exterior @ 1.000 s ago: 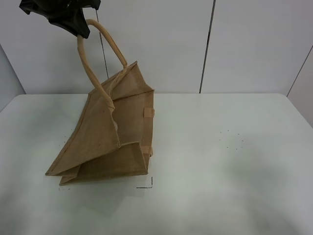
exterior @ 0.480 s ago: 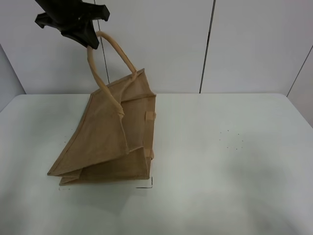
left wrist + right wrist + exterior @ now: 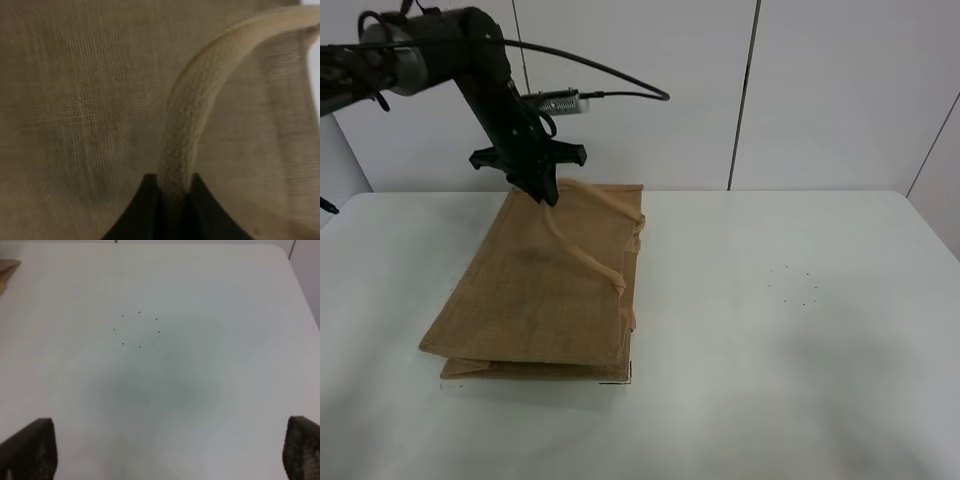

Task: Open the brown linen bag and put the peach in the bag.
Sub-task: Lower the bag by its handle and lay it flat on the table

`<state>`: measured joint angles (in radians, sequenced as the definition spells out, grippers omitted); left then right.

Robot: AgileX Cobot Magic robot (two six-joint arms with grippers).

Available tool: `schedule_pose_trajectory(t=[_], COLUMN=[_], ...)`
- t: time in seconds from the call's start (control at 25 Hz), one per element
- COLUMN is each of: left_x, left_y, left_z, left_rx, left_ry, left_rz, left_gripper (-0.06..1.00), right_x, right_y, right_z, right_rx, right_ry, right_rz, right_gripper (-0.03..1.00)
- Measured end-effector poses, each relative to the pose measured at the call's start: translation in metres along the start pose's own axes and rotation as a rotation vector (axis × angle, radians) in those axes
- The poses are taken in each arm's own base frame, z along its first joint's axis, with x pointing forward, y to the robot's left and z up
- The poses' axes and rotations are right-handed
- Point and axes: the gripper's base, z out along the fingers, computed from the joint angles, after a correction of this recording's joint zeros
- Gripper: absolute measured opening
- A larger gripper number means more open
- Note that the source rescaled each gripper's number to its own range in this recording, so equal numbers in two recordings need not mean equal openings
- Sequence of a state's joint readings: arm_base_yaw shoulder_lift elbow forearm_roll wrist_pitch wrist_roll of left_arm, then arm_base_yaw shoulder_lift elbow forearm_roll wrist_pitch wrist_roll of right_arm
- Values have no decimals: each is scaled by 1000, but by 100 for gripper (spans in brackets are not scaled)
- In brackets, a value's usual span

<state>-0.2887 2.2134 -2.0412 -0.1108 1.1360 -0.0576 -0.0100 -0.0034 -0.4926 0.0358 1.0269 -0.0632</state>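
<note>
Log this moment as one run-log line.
left claw: shut on beige handle | brown linen bag: lying collapsed on white table | right claw: open, empty, above table | peach: not visible

The left arm (image 3: 470, 60) is all matte black, chunky rounded tube segments with a greyish joint up near the shoulder end, and a thin black cable loops off it in a long arc past a little silver cylinder sticking out sideways. Its gripper (image 3: 538, 180) is black too, with short wing-like bits either side, and up close the jaws look like plain smooth black wedges. The right gripper's fingers (image 3: 30, 450) are dark with a rough, speckled, almost gritty texture.
</note>
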Motion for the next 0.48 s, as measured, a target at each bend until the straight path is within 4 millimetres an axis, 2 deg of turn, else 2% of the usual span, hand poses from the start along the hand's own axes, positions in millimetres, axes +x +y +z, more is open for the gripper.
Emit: schedule_pose_trajectory(t=[0.12, 0.2, 0.28, 0.32, 0.4, 0.48], left_x=[-2, -3, -3, -2, -2, -1], left_y=[3, 5, 5, 6, 6, 6], left_z=[23, 32, 38, 40, 42, 42], left_rx=[-4, -5, -6, -6, -5, -1], left_ry=[28, 39, 42, 43, 50, 54], left_rz=[-6, -3, 1, 3, 5, 5], left_gripper=[0, 0, 4, 11, 31, 59], right_x=[0, 0, 0, 0, 0, 0], right_y=[0, 0, 0, 0, 0, 0], right_z=[0, 0, 0, 0, 0, 0], right_rx=[0, 0, 0, 0, 0, 0], right_ry=[0, 0, 0, 0, 0, 0], right_rz=[0, 0, 0, 0, 0, 0], right_gripper=[100, 100, 100, 100, 100, 100])
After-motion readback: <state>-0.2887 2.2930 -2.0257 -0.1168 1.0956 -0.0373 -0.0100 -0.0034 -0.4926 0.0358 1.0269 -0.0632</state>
